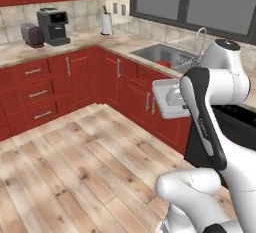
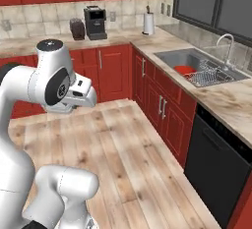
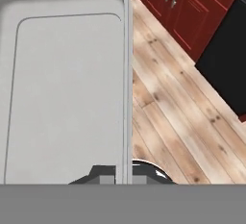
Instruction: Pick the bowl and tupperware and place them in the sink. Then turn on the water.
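Tupperware [image 3: 62, 88] rim pinched in shut fingers [image 3: 103, 174], above open wood floor [image 3: 182, 122].

White arm [image 1: 210, 107] is rising from lower right, carrying a small flat light grey rectangular tupperware [image 1: 167, 98] before red cabinet doors [image 1: 125, 84]. Glossy red bowl [image 1: 164, 64] is lying inside the grey metal sink [image 1: 155, 52]; curved chrome faucet [image 1: 201, 37] is standing behind.

Noted: red cabinets [image 2: 113, 68] with metal handles under a beige stone desk [image 2: 231, 98], tiled backsplash [image 2: 39, 16] behind, dark window [image 2: 211, 4] above the corner. Observed on the desk: black coffee machine [image 2: 95, 22], dark toaster [image 2: 77, 29], paper towel roll [image 2: 148, 23]. Recorded below: light wood plank floor [image 2: 118, 144], black dishwasher front [image 2: 214, 166].
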